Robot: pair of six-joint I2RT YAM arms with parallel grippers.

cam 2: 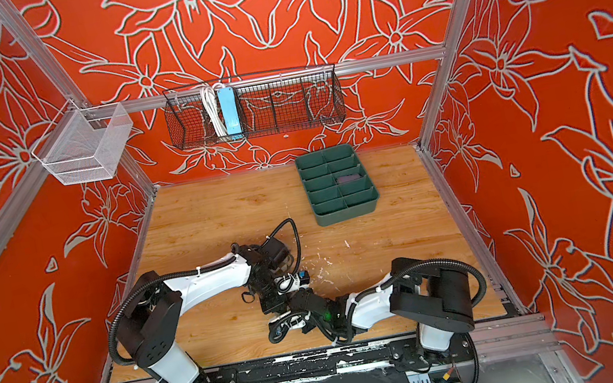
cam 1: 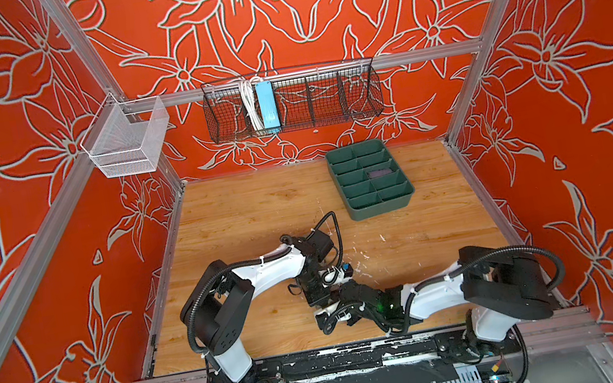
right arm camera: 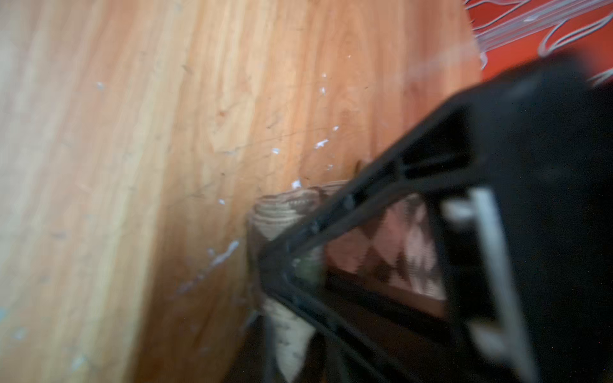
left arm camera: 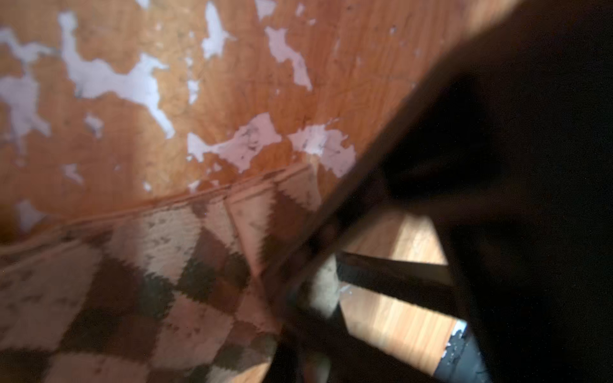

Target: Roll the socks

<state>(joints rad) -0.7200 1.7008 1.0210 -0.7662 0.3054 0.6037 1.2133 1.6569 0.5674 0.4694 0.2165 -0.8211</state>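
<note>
Though hidden from overhead, found at 6 o'clock on wooden table (cam 1: pixel 241 212) as beige argyle sock (left arm camera: pixel 159 265). Pinched at its bunched end by right gripper (right arm camera: pixel 288 265), clamped tight. Cannot tell for left gripper (cam 1: pixel 320 302): too blurred

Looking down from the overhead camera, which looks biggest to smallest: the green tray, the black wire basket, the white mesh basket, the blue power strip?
1. black wire basket, widest by far.
2-3. white mesh basket and green tray: too alike to rank, and the basket hangs nearer the camera.
4. blue power strip.
</note>
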